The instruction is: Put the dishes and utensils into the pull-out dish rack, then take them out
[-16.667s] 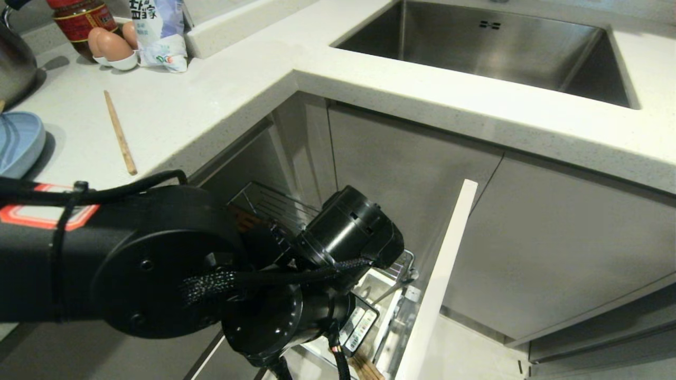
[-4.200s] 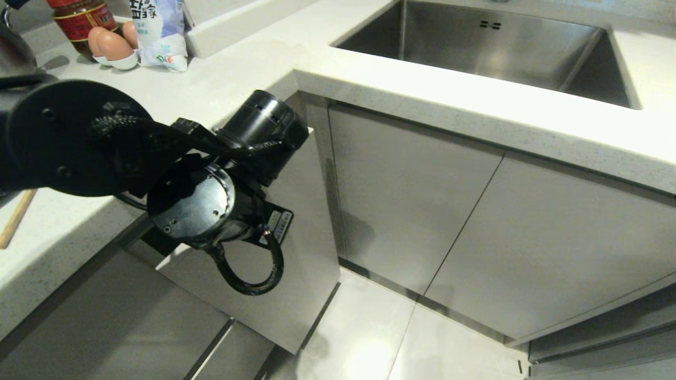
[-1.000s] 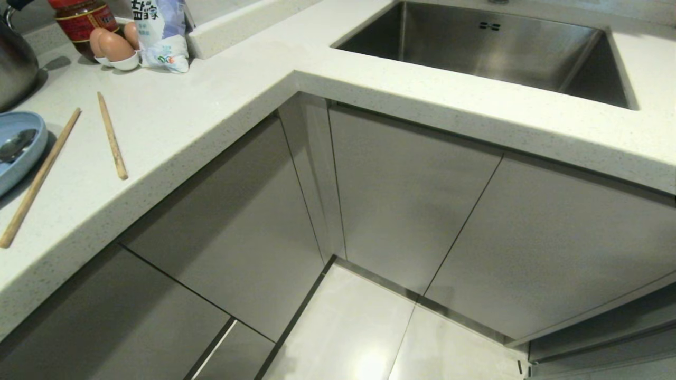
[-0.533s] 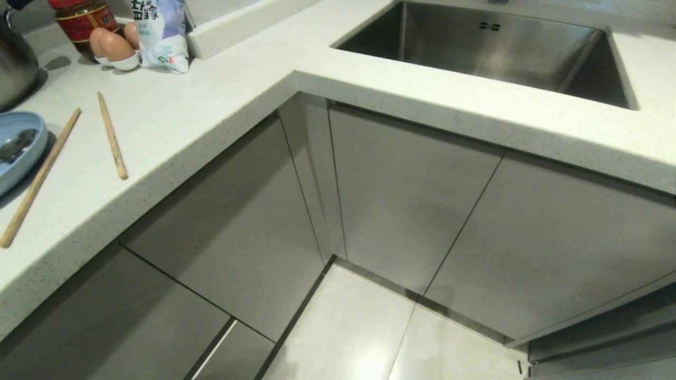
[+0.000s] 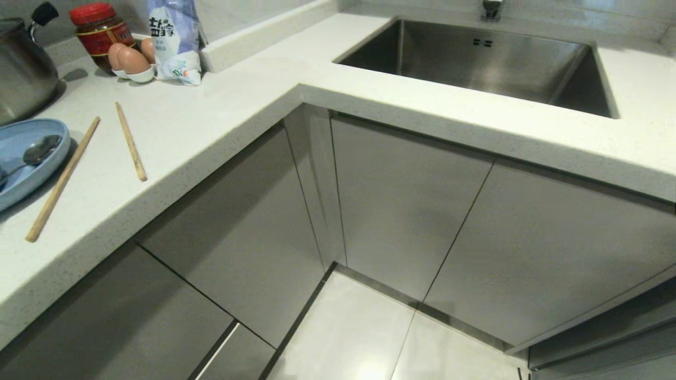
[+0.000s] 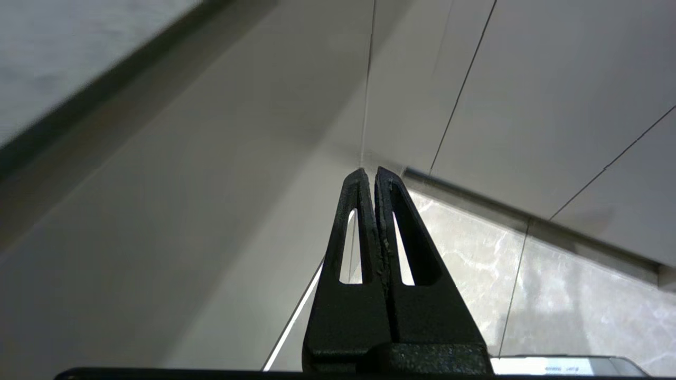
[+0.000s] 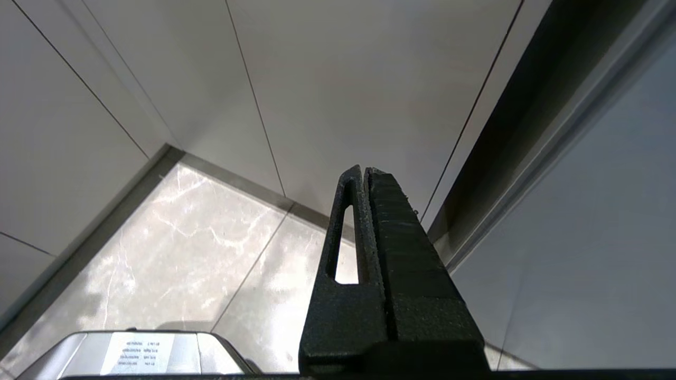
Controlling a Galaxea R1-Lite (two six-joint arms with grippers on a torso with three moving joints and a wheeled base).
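A light-blue plate lies at the left edge of the white counter with a silver spoon resting in it. Two light-wood chopsticks lie apart beside it, one long and one nearer the counter edge. The pull-out dish rack is shut away behind the pale grey cabinet front; its basket is hidden. Neither arm shows in the head view. My left gripper is shut and empty, hanging before the cabinet fronts above the floor. My right gripper is likewise shut and empty.
A steel pot, a red-lidded jar, eggs in a white dish and a blue-white bag stand at the back left. The steel sink is set in the counter on the right. Pale floor tiles lie below.
The whole head view has shifted down and slightly right as the camera tilted, so more of the counter's back shows. The objects themselves have not moved.
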